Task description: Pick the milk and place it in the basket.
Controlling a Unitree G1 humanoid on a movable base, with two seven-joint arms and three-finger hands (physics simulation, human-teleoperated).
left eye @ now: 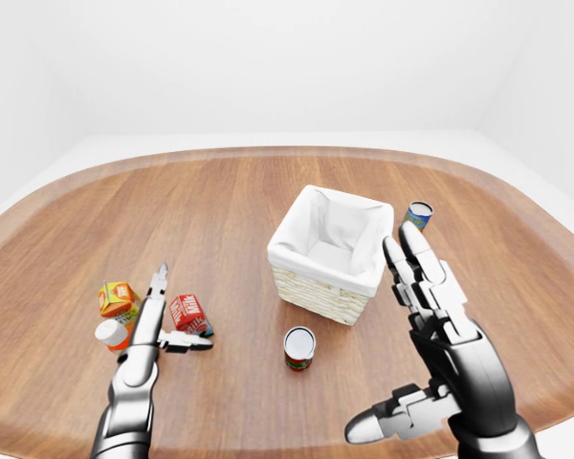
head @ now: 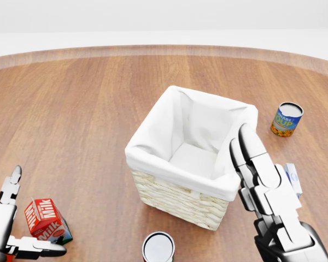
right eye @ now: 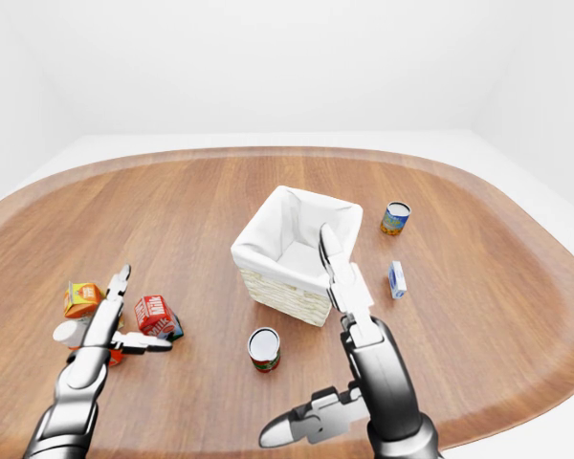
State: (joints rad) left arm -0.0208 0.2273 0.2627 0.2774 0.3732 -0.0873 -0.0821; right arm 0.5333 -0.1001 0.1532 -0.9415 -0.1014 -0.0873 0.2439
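Note:
The milk (left eye: 188, 312) is a small red carton standing on the wooden table, at the lower left of the left-eye view. My left hand (left eye: 184, 308) is open beside it, with the long fingers (left eye: 157, 287) on the carton's left and the thumb (left eye: 189, 341) just below it, not closed round it. The basket (left eye: 316, 292) is wicker with a white cloth liner and stands mid-table, to the right of the milk. My right hand (left eye: 383, 335) is open and empty, raised at the basket's lower right.
An orange carton (left eye: 117, 298) and a white-capped orange bottle (left eye: 112, 335) lie just left of my left hand. A red-labelled can (left eye: 299, 346) stands below the basket. A soup can (head: 287, 119) and a small blue-white box (right eye: 396, 279) are right of the basket.

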